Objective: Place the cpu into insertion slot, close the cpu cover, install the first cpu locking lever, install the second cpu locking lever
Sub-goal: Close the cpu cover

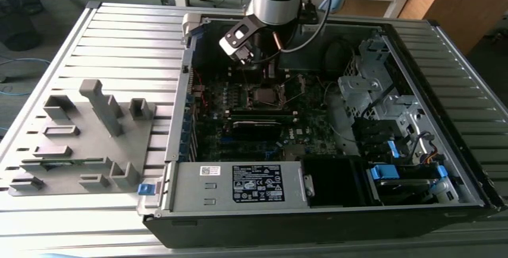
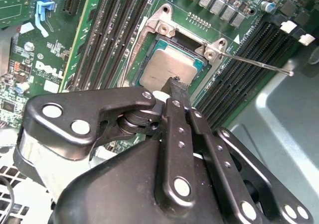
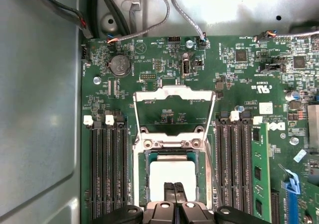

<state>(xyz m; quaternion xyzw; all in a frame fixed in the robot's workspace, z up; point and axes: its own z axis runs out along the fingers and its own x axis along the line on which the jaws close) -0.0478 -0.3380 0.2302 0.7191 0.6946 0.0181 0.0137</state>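
The cpu (image 3: 171,173), a silvery square chip, lies flat in the insertion slot (image 3: 141,171) on the green board. It also shows in the second wrist view as the cpu (image 2: 164,67) inside the metal-rimmed insertion slot (image 2: 160,21). The cpu cover (image 3: 174,91), a thin metal frame with a large window, stands flipped open beside the slot. My gripper (image 3: 174,188) is shut, its fingertips (image 2: 175,86) pressed together right over the chip's edge with nothing between them. A thin locking lever (image 2: 254,63) sticks out sideways, unlatched. In the exterior view my gripper (image 1: 267,71) hangs just above the insertion slot (image 1: 266,96).
Black memory slots (image 3: 107,169) flank the socket on both sides, with a green memory stick (image 3: 259,176) in one. Cables (image 3: 149,22) run along the case wall. A grey fixture (image 1: 80,139) lies at the exterior view's left; the power supply (image 1: 238,183) and drive cage (image 1: 397,121) crowd the case.
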